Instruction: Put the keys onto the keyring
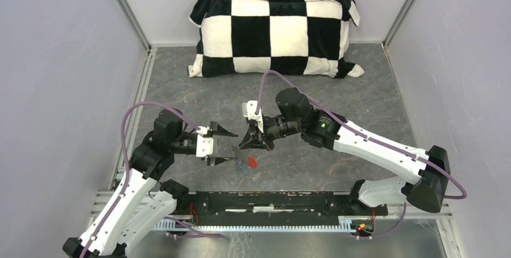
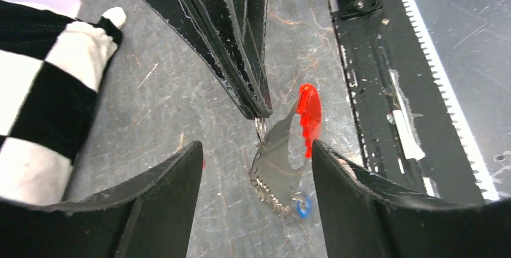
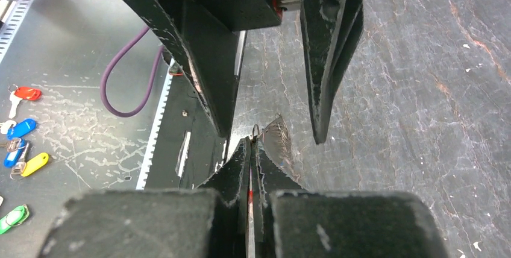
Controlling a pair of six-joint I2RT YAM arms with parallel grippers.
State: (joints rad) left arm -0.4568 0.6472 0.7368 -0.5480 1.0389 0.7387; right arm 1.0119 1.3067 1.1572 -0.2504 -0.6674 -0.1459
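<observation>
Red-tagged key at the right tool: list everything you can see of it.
The red-tagged key is thin, shiny silver metal with a toothed edge and a red plastic tag beside it. It hangs tilted from a small wire ring pinched in the shut right tool, above the grey table. Table contact: none.

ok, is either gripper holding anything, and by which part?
Right gripper is shut on the keyring, pinching its top edge; a silver key with a red tag hangs from it. Left gripper is open, empty.
</observation>
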